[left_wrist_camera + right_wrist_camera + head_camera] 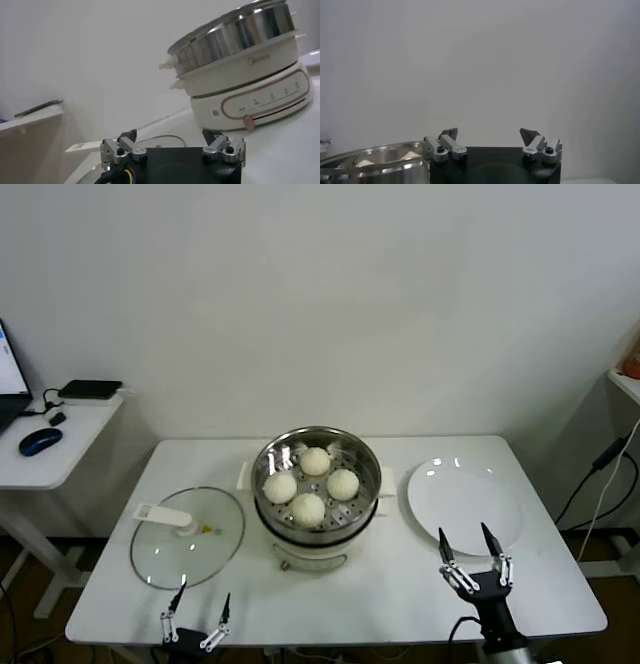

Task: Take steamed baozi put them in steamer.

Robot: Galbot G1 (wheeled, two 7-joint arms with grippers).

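Steamer [317, 496]: steel pot on a white base, centre of the white table [400, 594], uncovered.
Plate [465, 506]: flat, white, just right of the steamer.
Glass lid [188, 536]: lying flat to the steamer's left.
Steamed baozi [308, 509]: four buns on the perforated tray inside the steamer.
Right gripper [476, 559]: fingers spread wide, holding nothing, at the plate's near edge.
Left gripper [196, 616]: fingers apart, holding nothing, by the lid's near rim.

Both the left gripper [173, 143] and right gripper [492, 142] have black bodies with silver finger mounts fastened by dark screws. The fingers [529, 135] are dark, pointed tips. Coloured wires show beside the left one's body
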